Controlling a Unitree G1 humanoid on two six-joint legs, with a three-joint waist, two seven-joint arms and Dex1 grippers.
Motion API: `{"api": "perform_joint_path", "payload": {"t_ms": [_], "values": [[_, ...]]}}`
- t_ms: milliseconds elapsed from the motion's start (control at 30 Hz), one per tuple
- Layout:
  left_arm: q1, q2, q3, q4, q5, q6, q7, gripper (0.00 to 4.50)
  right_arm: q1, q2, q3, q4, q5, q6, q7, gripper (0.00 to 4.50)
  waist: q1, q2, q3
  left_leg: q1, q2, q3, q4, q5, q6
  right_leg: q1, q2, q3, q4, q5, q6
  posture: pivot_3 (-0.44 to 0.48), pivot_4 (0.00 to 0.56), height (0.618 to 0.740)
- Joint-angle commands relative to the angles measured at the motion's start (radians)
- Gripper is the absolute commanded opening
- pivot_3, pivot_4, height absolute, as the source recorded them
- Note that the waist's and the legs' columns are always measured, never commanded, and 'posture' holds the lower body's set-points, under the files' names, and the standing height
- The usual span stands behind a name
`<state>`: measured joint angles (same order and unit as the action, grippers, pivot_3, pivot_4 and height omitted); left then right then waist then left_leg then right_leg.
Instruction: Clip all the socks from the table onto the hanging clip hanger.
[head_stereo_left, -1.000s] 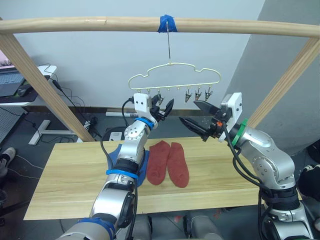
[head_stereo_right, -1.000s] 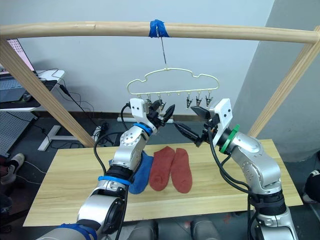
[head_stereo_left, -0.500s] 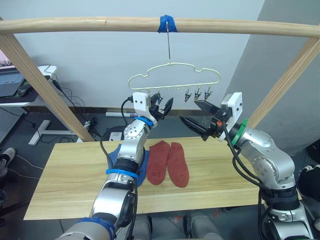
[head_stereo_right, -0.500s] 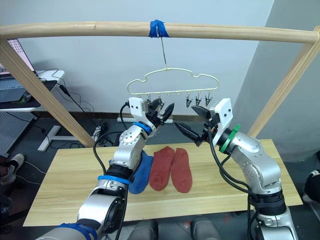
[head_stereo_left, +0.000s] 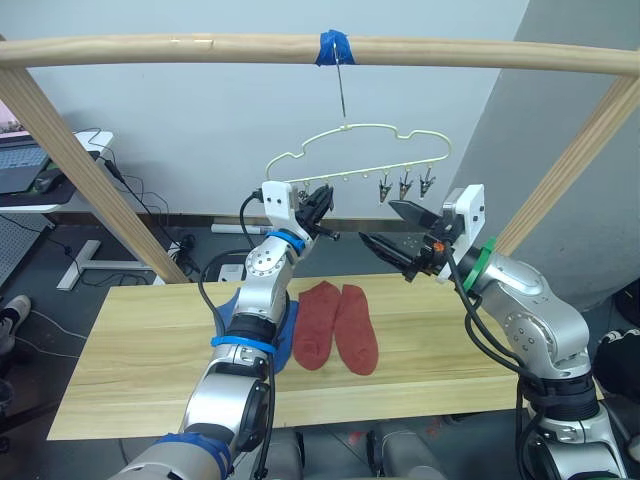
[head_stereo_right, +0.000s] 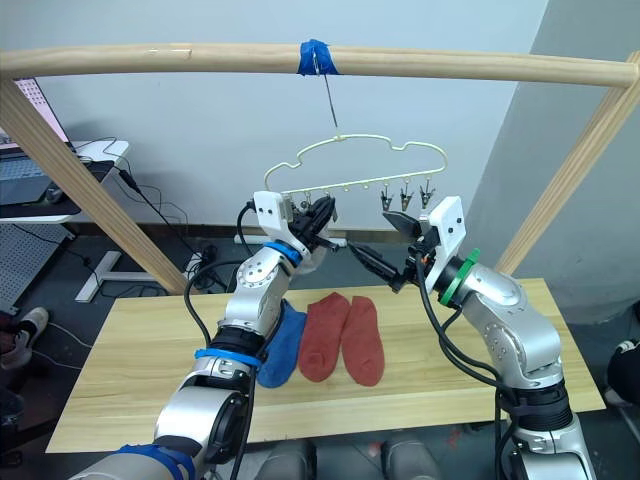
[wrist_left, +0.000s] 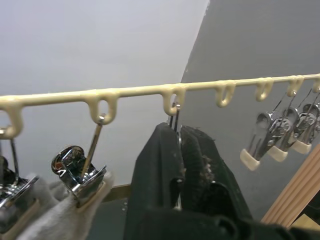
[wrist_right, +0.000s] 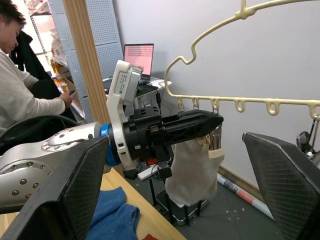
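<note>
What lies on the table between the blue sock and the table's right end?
Two brick-red socks lie beside the blue sock; past them the pale wooden table is bare, in both eye views.

The left arm hid most of the blue sock (head_stereo_right: 279, 347) on the table. The left gripper (wrist_left: 179, 150) covered the clip it pinched, so only the clip's wire top showed. A grey sock (wrist_left: 60, 212) was cut off by the picture's edge. A person (wrist_right: 25, 95) at the left was partly cut off.
</note>
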<state>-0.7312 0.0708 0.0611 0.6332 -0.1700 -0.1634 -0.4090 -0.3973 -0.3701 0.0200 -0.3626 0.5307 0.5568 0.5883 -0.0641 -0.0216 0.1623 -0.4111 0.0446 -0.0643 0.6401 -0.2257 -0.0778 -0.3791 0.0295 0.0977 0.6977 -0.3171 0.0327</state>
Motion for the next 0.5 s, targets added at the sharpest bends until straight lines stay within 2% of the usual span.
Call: {"api": "perform_joint_path", "payload": {"t_ms": [33,133,233,300,500], "values": [[-0.032,-0.005,0.007,-0.015,-0.012,-0.012,-0.007,0.01,-0.007,0.004,-0.011,-0.039,0.010,-0.019,0.002,4.50,0.000,0.000,0.000,0.000,0.000,0.000,0.000,0.000,0.000,0.000,0.000,0.000,0.000,0.000,0.000,-0.077,0.128,0.740],[-0.021,0.006,0.011,-0.053,-0.026,0.036,-0.009,0.01,0.021,-0.003,0.042,-0.004,-0.041,-0.009,-0.006,4.50,0.000,0.000,0.000,0.000,0.000,0.000,0.000,0.000,0.000,0.000,0.000,0.000,0.000,0.000,0.000,-0.071,0.129,0.740],[-0.005,0.037,0.034,-0.138,-0.084,0.172,-0.031,0.01,0.047,0.006,0.158,0.153,-0.191,0.002,-0.072,4.50,-0.003,0.000,0.000,0.000,0.000,0.000,0.000,0.000,0.000,0.000,0.001,0.000,0.000,0.000,0.000,-0.059,0.130,0.740],[0.005,0.061,0.037,-0.188,-0.118,0.278,-0.057,0.01,0.052,0.045,0.174,0.253,-0.224,-0.008,-0.103,4.50,-0.006,0.000,0.000,0.000,0.000,0.000,0.001,0.000,0.000,0.000,0.001,0.000,0.001,0.000,0.000,-0.046,0.131,0.740],[0.046,0.151,0.071,-0.374,-0.263,0.592,-0.131,0.01,-0.017,0.115,0.306,0.610,-0.390,-0.151,-0.070,4.50,-0.019,0.000,0.000,0.000,0.001,-0.001,0.001,0.000,0.000,0.000,0.001,0.000,0.002,0.000,0.000,-0.031,0.134,0.740]]}}
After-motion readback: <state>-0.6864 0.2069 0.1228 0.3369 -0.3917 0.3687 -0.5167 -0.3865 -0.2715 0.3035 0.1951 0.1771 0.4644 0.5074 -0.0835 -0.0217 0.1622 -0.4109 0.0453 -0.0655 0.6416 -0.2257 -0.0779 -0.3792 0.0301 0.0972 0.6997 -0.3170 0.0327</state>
